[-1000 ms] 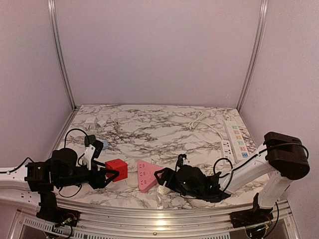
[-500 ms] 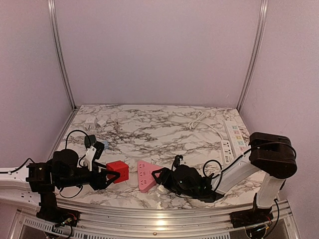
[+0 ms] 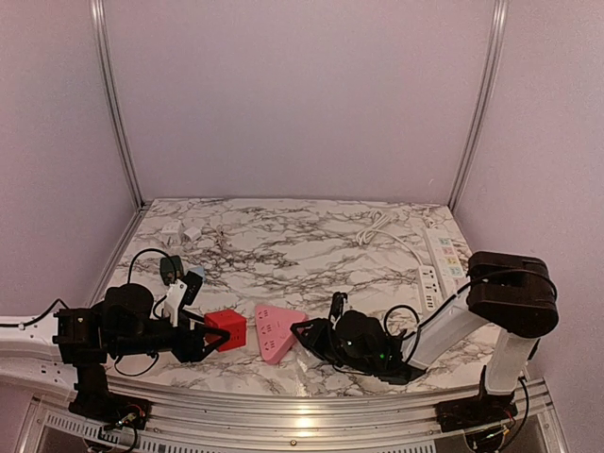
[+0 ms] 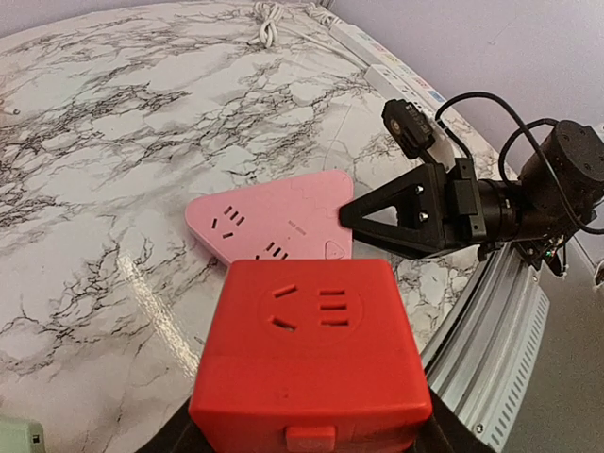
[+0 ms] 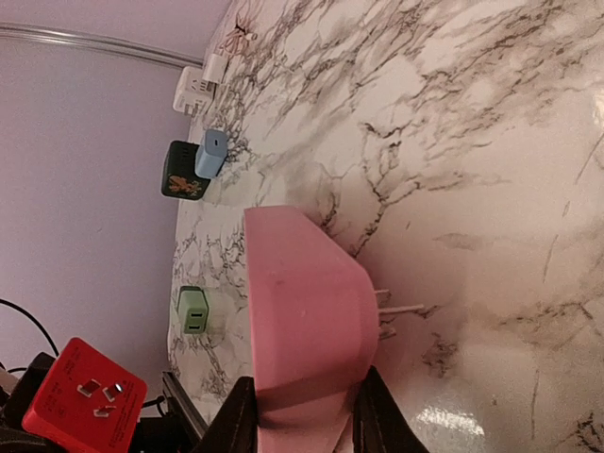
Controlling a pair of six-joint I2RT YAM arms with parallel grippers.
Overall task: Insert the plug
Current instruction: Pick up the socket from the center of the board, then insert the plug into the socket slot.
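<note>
- The right jaws squeeze the pink plug (image 5: 307, 311), which lies on the desk (image 3: 311, 245).
- The left jaws hold the red socket block (image 4: 311, 359) just beside it.
- This looks like the grabbing step.
- Next, I think: lift the plug and line its pins up with the red block's holes.

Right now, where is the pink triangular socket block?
The pink block lies near the front edge of the table in the top view, between the red cube in the left pincer and the right pincer gripping its right corner.
</note>
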